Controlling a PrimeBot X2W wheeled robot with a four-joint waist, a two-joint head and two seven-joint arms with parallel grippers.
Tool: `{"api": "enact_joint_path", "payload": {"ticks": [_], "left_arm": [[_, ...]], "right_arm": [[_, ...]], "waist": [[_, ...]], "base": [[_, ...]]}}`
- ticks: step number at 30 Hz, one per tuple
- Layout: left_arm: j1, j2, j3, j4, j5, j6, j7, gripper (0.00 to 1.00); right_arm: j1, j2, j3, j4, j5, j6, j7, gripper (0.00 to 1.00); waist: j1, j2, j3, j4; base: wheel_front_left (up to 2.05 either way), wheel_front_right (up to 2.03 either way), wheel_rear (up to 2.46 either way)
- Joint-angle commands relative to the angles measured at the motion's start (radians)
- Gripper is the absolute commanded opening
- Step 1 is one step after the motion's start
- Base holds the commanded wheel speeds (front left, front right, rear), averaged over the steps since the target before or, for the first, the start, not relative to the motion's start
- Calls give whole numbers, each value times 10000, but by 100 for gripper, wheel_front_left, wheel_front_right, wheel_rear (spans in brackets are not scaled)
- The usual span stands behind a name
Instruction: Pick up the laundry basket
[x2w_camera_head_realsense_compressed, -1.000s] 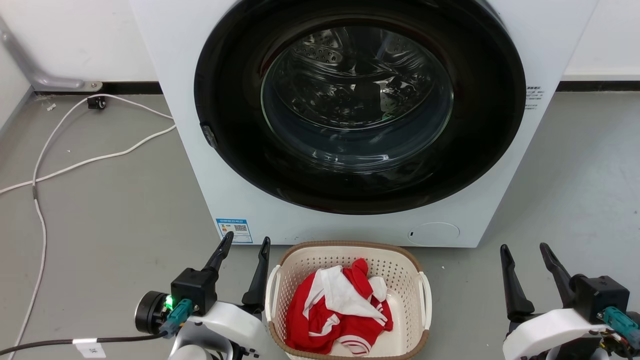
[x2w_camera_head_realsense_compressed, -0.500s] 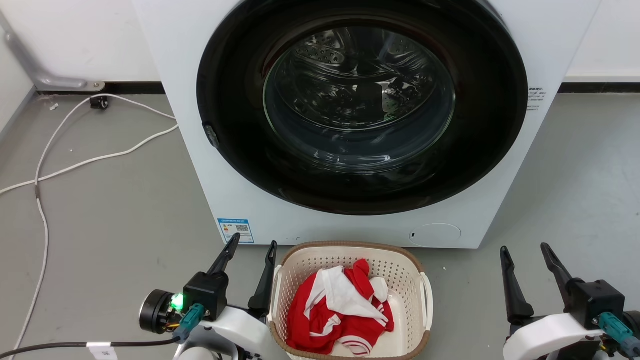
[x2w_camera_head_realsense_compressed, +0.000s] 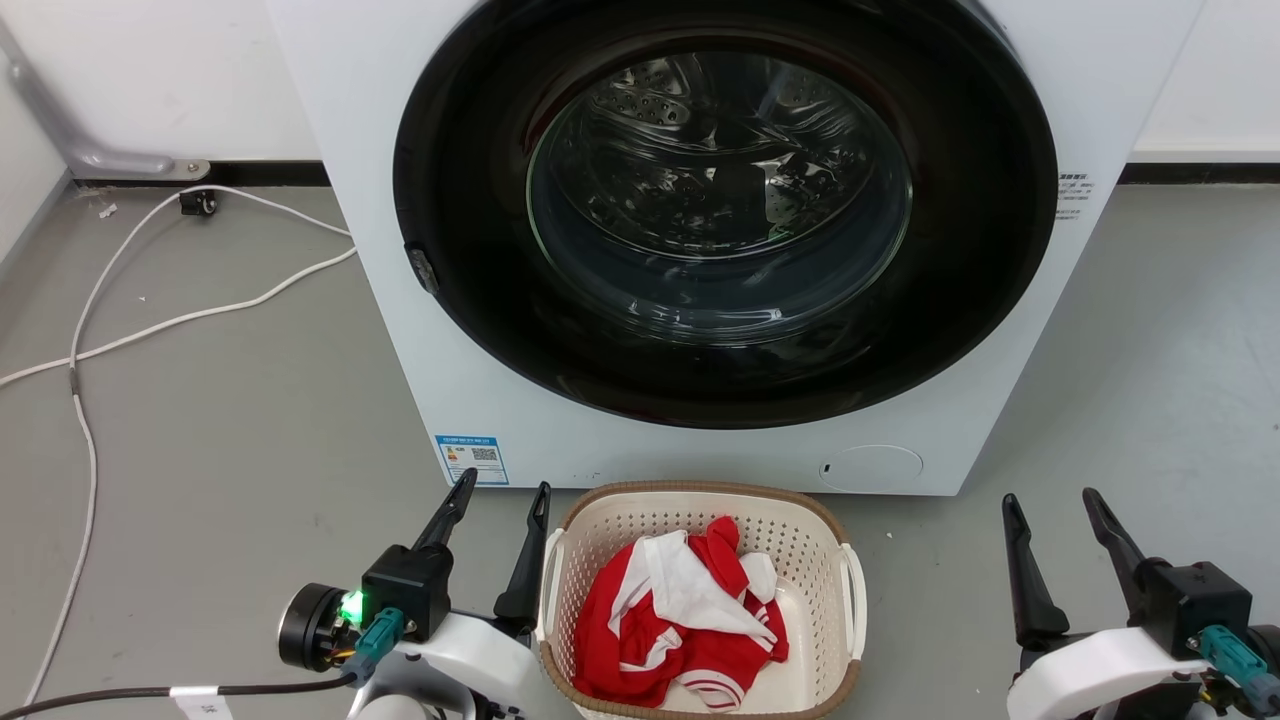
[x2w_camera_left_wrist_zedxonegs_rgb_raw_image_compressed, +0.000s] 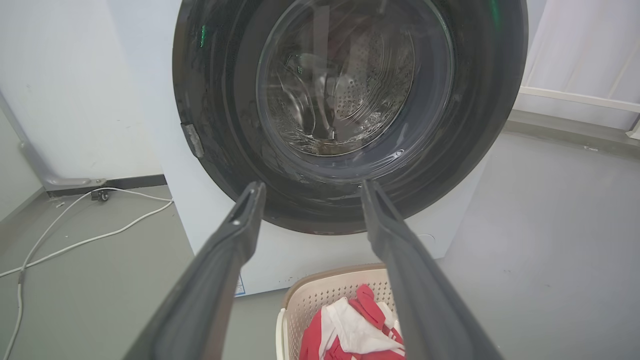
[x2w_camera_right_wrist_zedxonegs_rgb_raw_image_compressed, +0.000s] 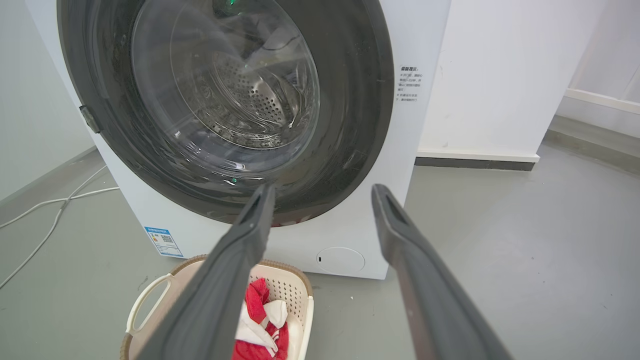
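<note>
Sitting on the floor (x2w_camera_head_realsense_compressed: 200, 450) just before the washing machine (x2w_camera_head_realsense_compressed: 400, 300), the laundry basket (x2w_camera_head_realsense_compressed: 690, 489) lies between both grippers; the left gripper (x2w_camera_head_realsense_compressed: 505, 482), fingers spread, is just beside its left handle (x2w_camera_head_realsense_compressed: 545, 585); the right gripper (x2w_camera_head_realsense_compressed: 1049, 496), also spread, is well apart (it needs to close in); judged best: pinch both handles, lift level.

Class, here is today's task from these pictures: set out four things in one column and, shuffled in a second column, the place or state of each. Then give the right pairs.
Things
1. laundry basket
2. red-and-white clothes
3. white cable
4. left end effector

Places or states
A. lying inside the basket
B. open, just left of the basket
C. on the floor in front of the washing machine
D. trailing over the floor left of the washing machine

Pairs: 1-C; 2-A; 3-D; 4-B
</note>
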Motion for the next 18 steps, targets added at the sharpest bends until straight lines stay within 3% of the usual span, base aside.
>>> {"api": "enact_joint_path", "payload": {"ticks": [1, 12, 18], "left_arm": [[-55, -4, 38, 12, 60, -43, -26, 100], [-230, -42, 119, -37, 169, -42, -26, 100], [-967, -56, 52, 419, 150, -68, -26, 100]], "right_arm": [[-89, -17, -8, 16, -43, -3, -50, 100], [-218, -17, -190, 194, 129, -3, 22, 100], [-717, -12, -288, 669, 220, -3, 313, 100]], "waist": [[0, -1, 5, 4], [0, -1, 161, 19], [0, -1, 1034, -107]], "base": [[0, 0, 0], [0, 0, 0], [0, 0, 0]]}}
